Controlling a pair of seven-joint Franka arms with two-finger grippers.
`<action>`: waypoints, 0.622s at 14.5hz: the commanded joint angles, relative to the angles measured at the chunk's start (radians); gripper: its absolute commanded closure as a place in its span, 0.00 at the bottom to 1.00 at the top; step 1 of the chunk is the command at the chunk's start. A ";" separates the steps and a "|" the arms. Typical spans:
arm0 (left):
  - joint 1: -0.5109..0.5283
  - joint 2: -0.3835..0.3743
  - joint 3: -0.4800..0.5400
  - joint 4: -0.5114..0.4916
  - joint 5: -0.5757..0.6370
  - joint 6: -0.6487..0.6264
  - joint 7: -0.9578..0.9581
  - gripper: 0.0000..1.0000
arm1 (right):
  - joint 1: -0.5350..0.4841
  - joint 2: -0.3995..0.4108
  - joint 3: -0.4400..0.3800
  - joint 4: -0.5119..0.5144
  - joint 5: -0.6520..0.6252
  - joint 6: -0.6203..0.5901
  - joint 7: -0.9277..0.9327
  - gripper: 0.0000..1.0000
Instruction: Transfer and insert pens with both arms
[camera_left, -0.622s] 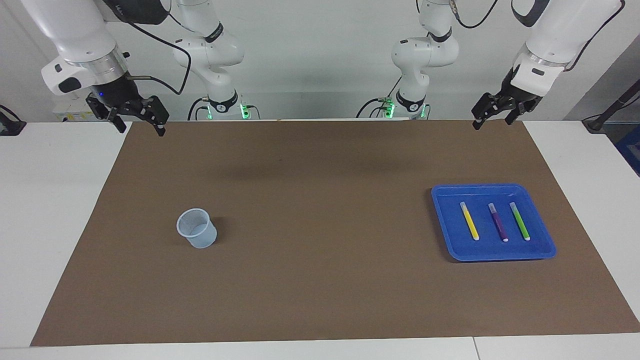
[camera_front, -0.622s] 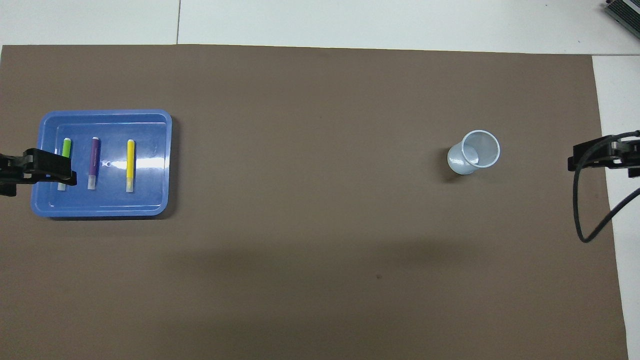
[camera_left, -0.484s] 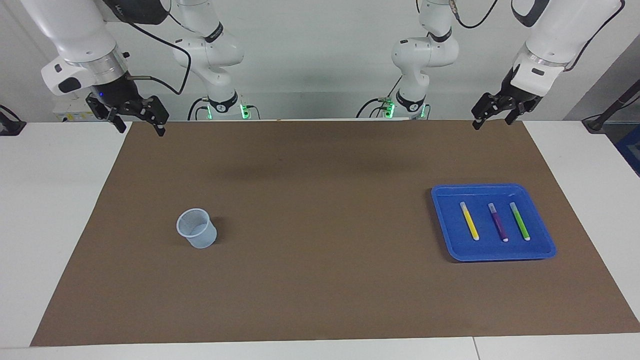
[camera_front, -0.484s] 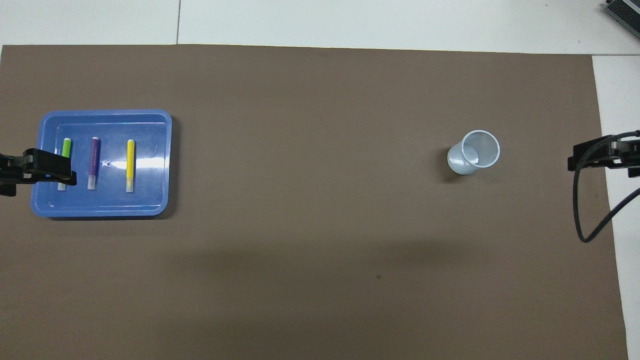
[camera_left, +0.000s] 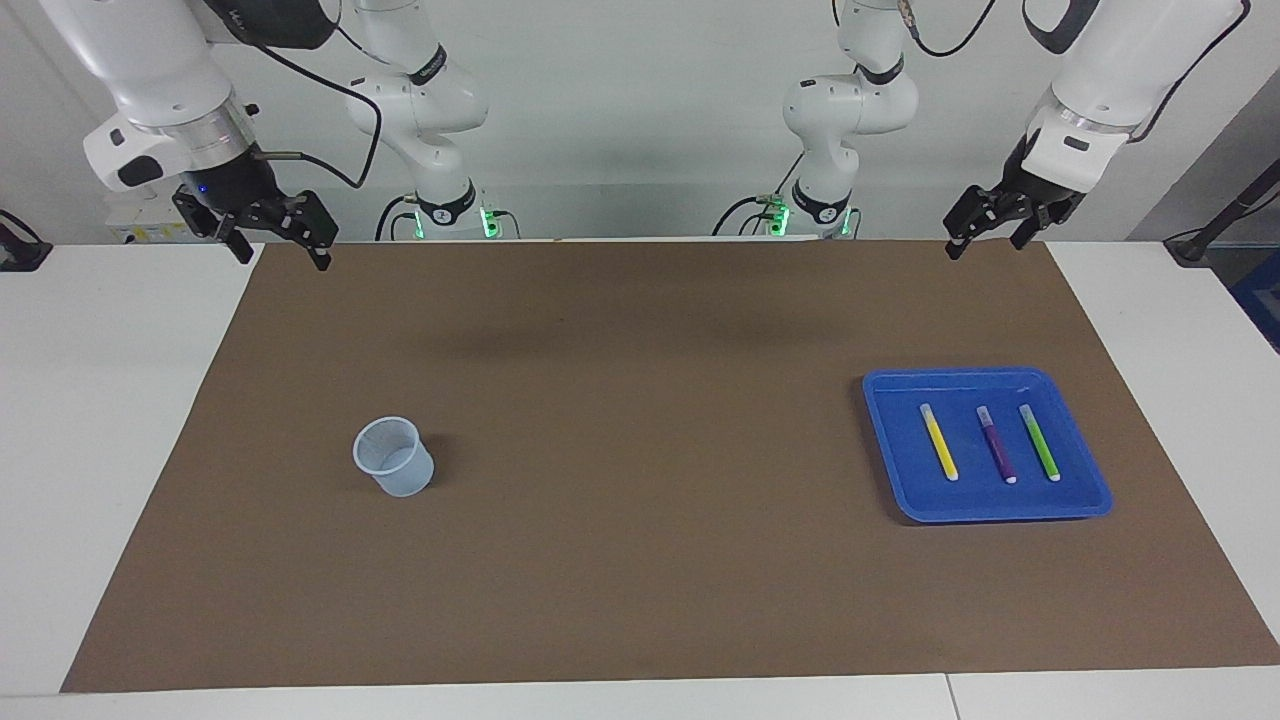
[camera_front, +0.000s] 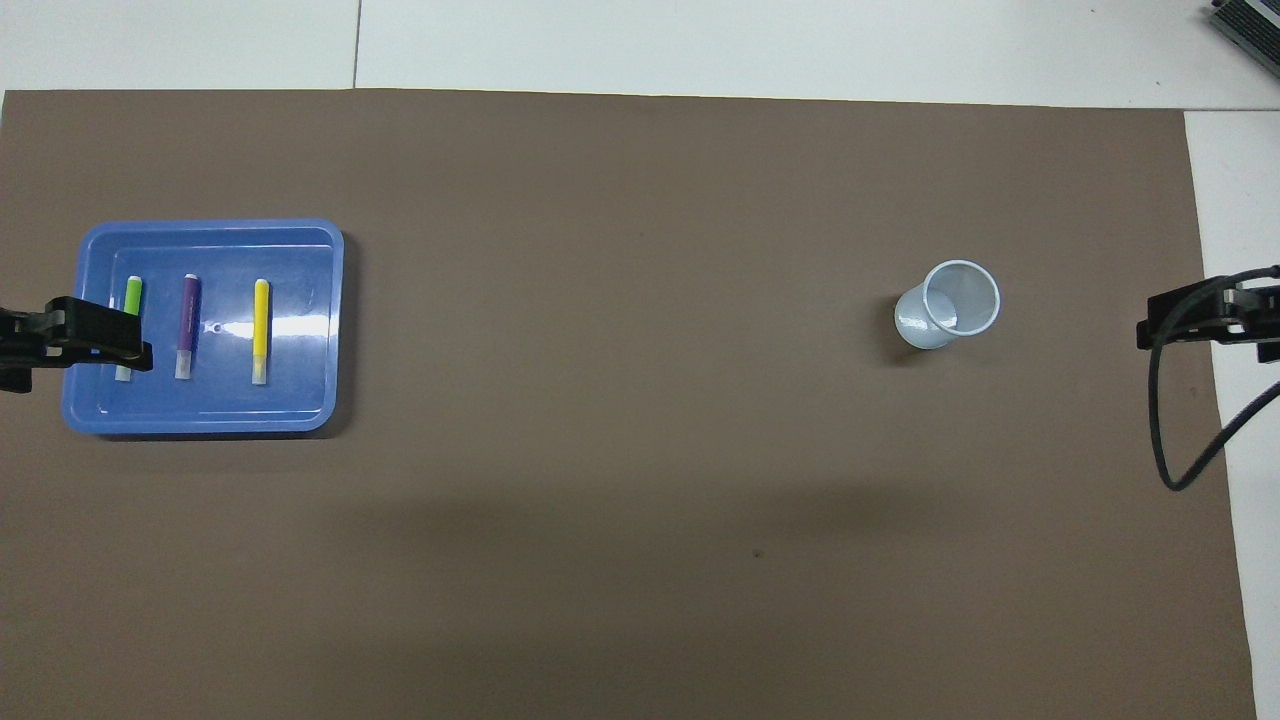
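Since the earlier frame nothing has shifted. Left gripper (camera_left: 986, 226) and right gripper (camera_left: 272, 240), both spread and holding nothing, hang high over the mat's two short ends. Yellow pen (camera_left: 938, 442), purple pen (camera_left: 996, 444) and green pen (camera_left: 1039, 442) lie side by side in the blue tray (camera_left: 1000, 505) toward the left arm's end.

The blue tray (camera_front: 300, 245) looks like glossy plastic, catching a bright glare. The brown mat (camera_front: 640, 500) is matt and smooth. The pale cup (camera_front: 950, 305) appears to be thin translucent plastic.

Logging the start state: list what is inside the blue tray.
Three pens lie side by side in the blue tray: yellow pen, purple pen, green pen. In the overhead view the raised left gripper covers part of the green pen.
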 joint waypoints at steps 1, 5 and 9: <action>0.007 -0.027 0.000 -0.032 0.006 0.018 -0.001 0.00 | -0.010 -0.008 0.005 -0.004 0.020 -0.017 0.022 0.00; 0.004 -0.027 0.000 -0.030 0.006 0.013 -0.002 0.00 | -0.011 -0.008 0.004 -0.004 0.038 -0.020 0.027 0.00; 0.002 -0.027 0.000 -0.029 0.006 0.018 -0.002 0.00 | -0.014 -0.013 0.004 -0.018 0.038 -0.036 0.028 0.00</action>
